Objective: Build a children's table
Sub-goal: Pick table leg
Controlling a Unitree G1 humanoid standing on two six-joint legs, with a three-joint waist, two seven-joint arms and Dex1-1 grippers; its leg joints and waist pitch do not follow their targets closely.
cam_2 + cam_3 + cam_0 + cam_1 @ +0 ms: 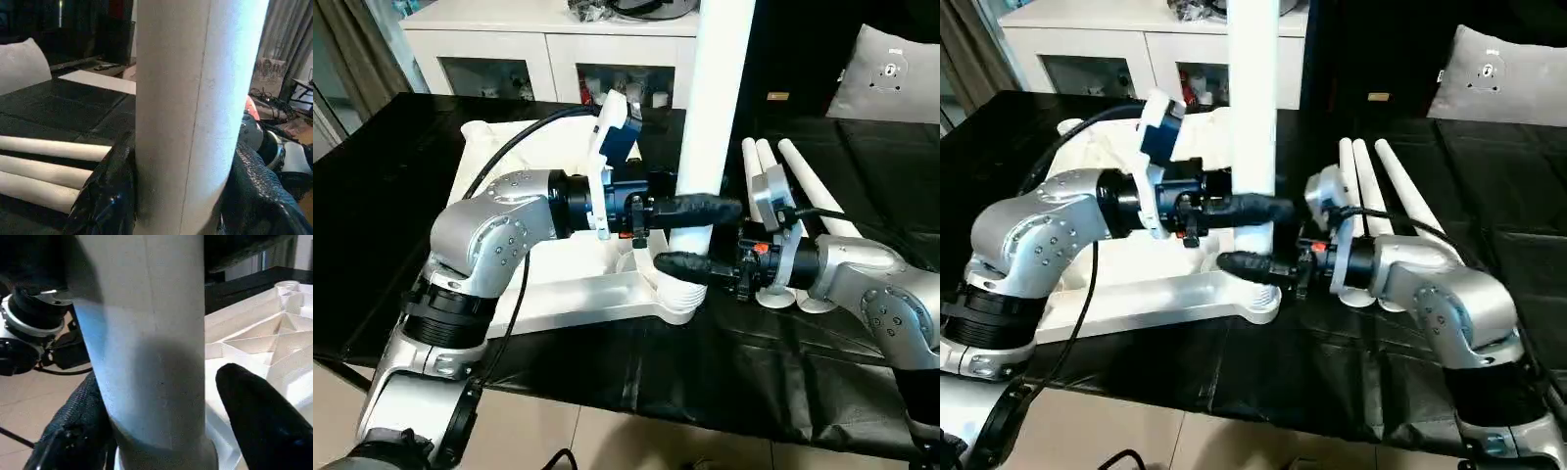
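Head cameras look down; wrist cameras closely face the upright leg (195,112).

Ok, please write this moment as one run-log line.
step: fitting leg in corner socket | left hand: gripping leg | right hand: around leg base | spare legs: three, on table

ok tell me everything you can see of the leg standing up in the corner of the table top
The upright leg is a long, round, smooth white plastic tube with a faint seam, standing vertical in the near corner socket of the upside-down table top. Its top runs out of view. The left gripper is closed around it low down; the right gripper sits at its base just above the socket, one finger apart from it.
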